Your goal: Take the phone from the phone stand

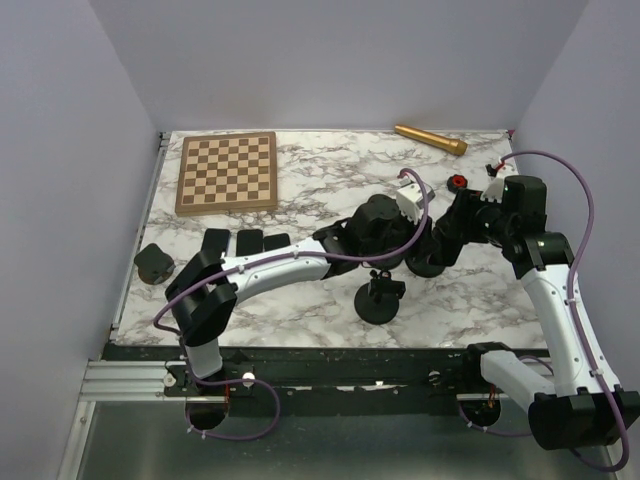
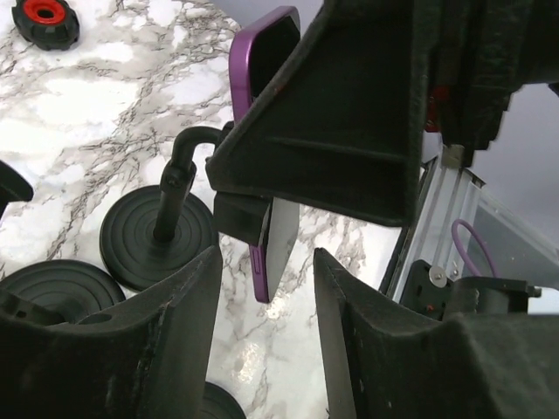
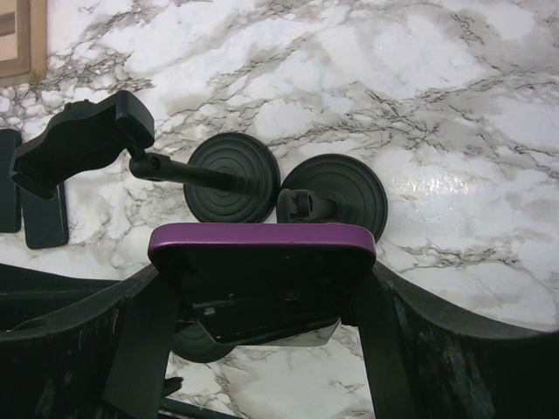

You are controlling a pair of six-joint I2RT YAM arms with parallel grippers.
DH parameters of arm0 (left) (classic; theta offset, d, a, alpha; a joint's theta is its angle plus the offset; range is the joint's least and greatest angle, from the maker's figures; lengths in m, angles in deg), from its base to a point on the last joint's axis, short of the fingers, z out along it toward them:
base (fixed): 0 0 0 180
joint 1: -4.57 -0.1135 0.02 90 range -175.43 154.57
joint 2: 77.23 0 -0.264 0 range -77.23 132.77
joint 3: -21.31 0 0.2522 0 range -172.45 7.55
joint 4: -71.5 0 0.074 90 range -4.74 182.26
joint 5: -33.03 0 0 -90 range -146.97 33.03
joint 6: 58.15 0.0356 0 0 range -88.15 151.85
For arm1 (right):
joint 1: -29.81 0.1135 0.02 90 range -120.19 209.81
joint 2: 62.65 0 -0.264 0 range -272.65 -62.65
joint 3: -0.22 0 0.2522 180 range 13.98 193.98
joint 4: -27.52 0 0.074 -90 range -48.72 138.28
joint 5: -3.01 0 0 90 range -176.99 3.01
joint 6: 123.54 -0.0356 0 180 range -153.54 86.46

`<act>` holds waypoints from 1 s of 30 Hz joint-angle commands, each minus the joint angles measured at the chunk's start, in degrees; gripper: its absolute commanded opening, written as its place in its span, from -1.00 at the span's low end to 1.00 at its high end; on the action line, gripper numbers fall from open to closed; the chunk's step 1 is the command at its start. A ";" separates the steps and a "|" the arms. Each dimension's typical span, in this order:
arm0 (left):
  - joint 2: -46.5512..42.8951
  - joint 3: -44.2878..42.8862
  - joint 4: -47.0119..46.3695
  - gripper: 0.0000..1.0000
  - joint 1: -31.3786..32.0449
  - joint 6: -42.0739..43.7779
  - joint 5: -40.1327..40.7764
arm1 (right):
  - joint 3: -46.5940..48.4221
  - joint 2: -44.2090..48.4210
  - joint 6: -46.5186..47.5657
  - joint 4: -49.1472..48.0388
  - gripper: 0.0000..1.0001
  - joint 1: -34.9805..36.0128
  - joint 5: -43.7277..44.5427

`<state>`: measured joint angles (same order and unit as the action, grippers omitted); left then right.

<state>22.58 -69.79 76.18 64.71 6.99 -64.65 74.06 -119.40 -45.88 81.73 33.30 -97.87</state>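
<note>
The left arm (image 1: 270, 265) stretches from the lower left of the overhead frame toward the centre. The right arm (image 1: 560, 300) rises along the right edge and folds back leftward, so both wrists meet mid-table. The right gripper (image 3: 266, 279) presses its fingers against two opposite sides of the purple phone (image 3: 262, 249), which sits above the round base of the phone stand (image 3: 349, 188). The left gripper (image 2: 266, 262) has its fingers apart, with the phone's lower end just beyond the gap. From overhead the wrists hide the phone. The stand's neck vanishes behind a right finger, so I cannot tell whether its cradle grips the phone.
</note>
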 commanded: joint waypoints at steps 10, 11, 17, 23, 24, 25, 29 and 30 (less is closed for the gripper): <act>6.48 -7.25 -0.27 -0.07 0.06 -1.77 3.81 | 1.03 -1.34 -2.80 3.41 -0.93 0.90 -6.05; 6.70 -7.45 -0.70 -0.10 0.05 -1.82 3.53 | 0.93 -1.38 -2.84 3.41 -0.93 0.91 -6.01; 7.86 -8.33 -2.30 -0.36 0.02 -2.60 2.05 | 0.74 -1.84 -2.82 3.33 -0.93 0.90 -5.92; 6.52 -6.16 -5.50 -1.00 -0.06 -1.87 -1.10 | 1.26 -2.64 -2.61 3.64 -0.93 0.91 -4.71; 5.70 -4.67 -6.66 -1.00 -0.24 -1.92 -2.00 | 1.30 -2.65 -2.44 3.69 -0.95 0.91 -4.03; 5.02 -3.60 -8.09 -1.00 -0.61 -2.07 -3.42 | 1.27 -2.47 -2.34 3.54 -0.99 0.91 -2.95; 2.86 -0.93 -8.13 -1.00 -3.21 -4.40 -12.51 | 0.80 -0.67 -1.58 2.37 -0.99 0.91 -0.58; 2.32 -0.45 -7.41 -1.00 -3.97 -5.16 -14.04 | 0.52 0.08 -1.62 1.67 -0.99 0.91 -1.42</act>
<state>28.61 -72.61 70.96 63.07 5.31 -66.58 75.00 -120.47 -45.62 82.03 33.72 -97.71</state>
